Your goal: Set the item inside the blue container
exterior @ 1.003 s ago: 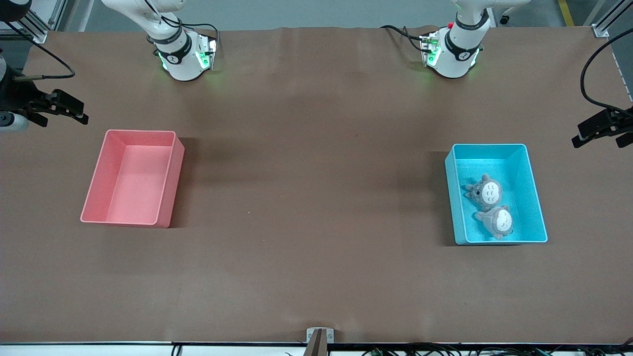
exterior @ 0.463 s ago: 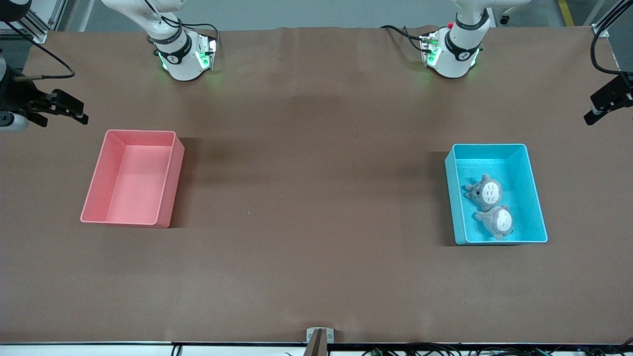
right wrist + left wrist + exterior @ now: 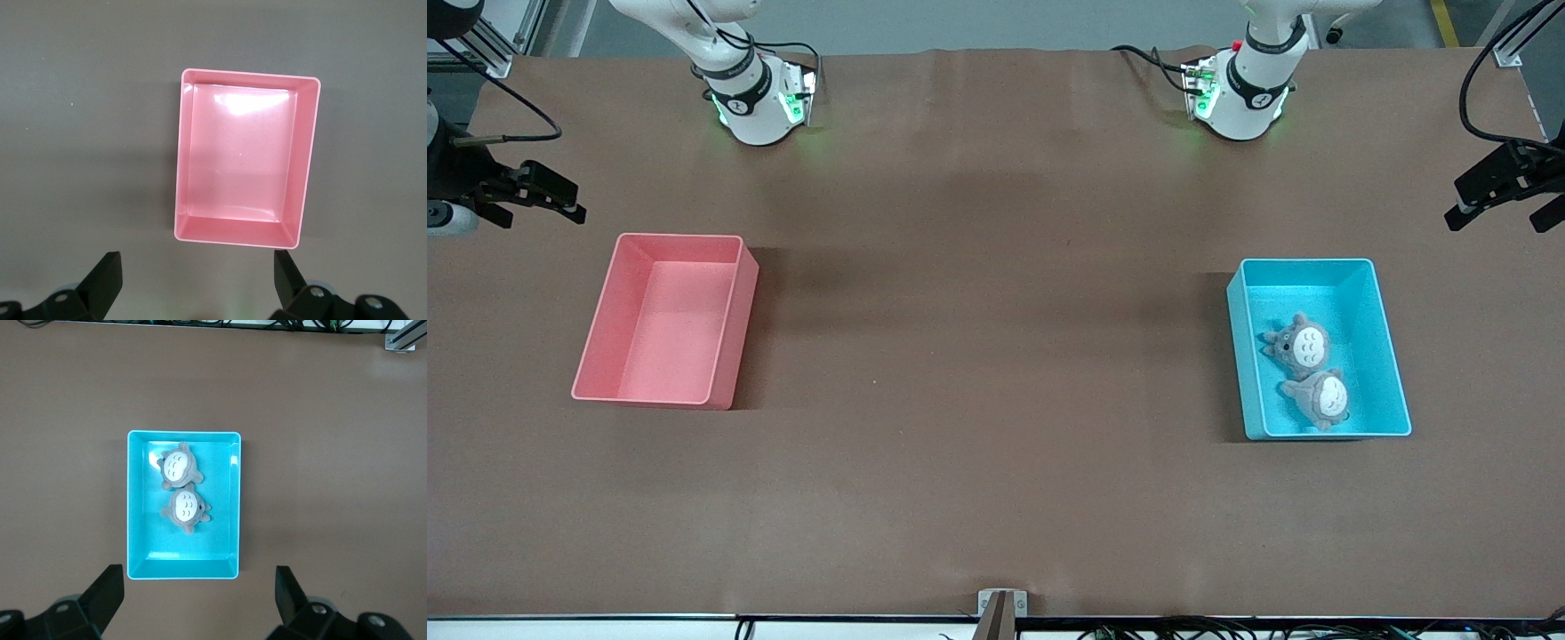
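The blue container (image 3: 1238, 356) stands on the table toward the left arm's end. Two grey plush toys with white bellies lie inside it, one (image 3: 1299, 345) beside the other (image 3: 1321, 397). My left gripper (image 3: 1496, 220) hangs high over bare table at that end, open and holding nothing. Its wrist view looks straight down on the blue container (image 3: 183, 575) and both toys (image 3: 177, 466) (image 3: 183, 509), past the left gripper (image 3: 198, 587). My right gripper (image 3: 538, 216) waits open and holding nothing over the table's other end.
A pink bin (image 3: 729, 320) of like size sits toward the right arm's end with nothing in it. The right wrist view shows this pink bin (image 3: 233, 239) from above, past the right gripper (image 3: 197, 265). Both arm bases stand along the table's back edge.
The left gripper has shifted over the table's end, away from the blue container's side and turned a little. Toys, bins and the right arm have not moved.
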You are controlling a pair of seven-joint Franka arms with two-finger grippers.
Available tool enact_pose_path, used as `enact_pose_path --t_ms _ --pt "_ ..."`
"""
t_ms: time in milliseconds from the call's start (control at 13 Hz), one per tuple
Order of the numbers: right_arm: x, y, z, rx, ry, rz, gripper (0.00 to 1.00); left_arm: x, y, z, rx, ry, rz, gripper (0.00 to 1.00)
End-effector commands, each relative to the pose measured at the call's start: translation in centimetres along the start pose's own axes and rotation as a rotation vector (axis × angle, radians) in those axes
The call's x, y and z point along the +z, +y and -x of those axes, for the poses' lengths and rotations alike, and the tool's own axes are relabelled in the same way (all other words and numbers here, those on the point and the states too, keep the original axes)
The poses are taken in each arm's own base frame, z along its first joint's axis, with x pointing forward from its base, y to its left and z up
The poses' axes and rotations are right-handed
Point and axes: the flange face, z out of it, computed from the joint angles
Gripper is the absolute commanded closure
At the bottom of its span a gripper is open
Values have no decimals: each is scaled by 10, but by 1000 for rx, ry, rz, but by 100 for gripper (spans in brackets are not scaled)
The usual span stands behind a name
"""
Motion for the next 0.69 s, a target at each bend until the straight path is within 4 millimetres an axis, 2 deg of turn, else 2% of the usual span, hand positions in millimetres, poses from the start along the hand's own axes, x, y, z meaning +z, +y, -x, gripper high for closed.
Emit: enact_pose_path --t_ms 0,617 --pt "-2 -2 8 -11 14 -5 0 3 -1 -3 -10 -15 -9 0" --pt "-2 -1 8 -9 12 -4 0 3 -1 -4 15 -15 -40 0"
